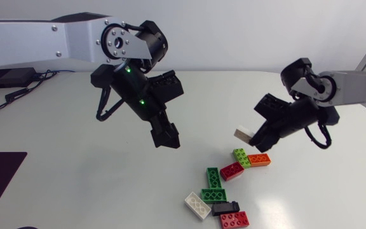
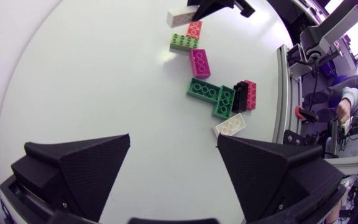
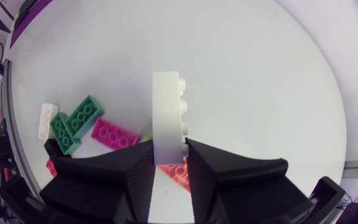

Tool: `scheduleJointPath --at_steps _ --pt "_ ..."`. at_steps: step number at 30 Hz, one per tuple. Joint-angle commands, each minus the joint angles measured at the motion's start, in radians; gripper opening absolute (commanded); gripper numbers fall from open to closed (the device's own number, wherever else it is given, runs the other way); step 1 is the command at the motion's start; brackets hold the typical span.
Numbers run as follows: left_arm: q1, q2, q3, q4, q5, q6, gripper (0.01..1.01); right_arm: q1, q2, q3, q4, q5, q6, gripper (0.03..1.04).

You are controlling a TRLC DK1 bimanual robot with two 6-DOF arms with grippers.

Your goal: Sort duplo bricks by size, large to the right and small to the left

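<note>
So the white brick (image 3: 166, 106) is up off the surface (image 1: 75, 159), pinched in the right claw (image 3: 169, 158) by one end only, with most of it sticking out ahead of the fingers. My worry is that with such a short bite it could pivot or slip out. It hangs right over the lime brick (image 1: 241, 156) and orange brick (image 1: 259, 159), so a drop would knock the pile around. The left claw (image 2: 173, 155) hangs spread wide, holding nothing, with the heap ahead of it. No bins or trays anywhere; the bricks lie loose, so sorted groups could blur together.
</note>
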Motion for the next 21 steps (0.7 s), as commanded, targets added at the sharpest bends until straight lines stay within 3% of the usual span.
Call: scheduleJointPath --at_steps 1,7,14,17,21 --pt "-0.027 -0.014 -0.039 0.005 0.008 -0.020 0.977 -0.035 -0.024 -0.100 -0.023 0.003 -0.017 0.05" --pt "-0.059 -0.014 -0.078 0.005 0.008 -0.019 0.977 -0.086 -0.120 -0.258 -0.023 -0.003 -0.046 0.05" --pt "-0.091 -0.014 -0.091 0.005 0.008 -0.023 0.977 -0.143 -0.127 -0.319 -0.016 -0.016 -0.069 0.06" --pt "-0.111 -0.014 -0.118 0.003 0.008 -0.019 0.977 -0.160 -0.096 -0.339 0.003 -0.016 -0.074 0.27" --pt "-0.120 -0.014 -0.145 -0.021 0.008 0.009 0.977 -0.183 -0.074 -0.358 0.026 -0.013 -0.075 0.93"
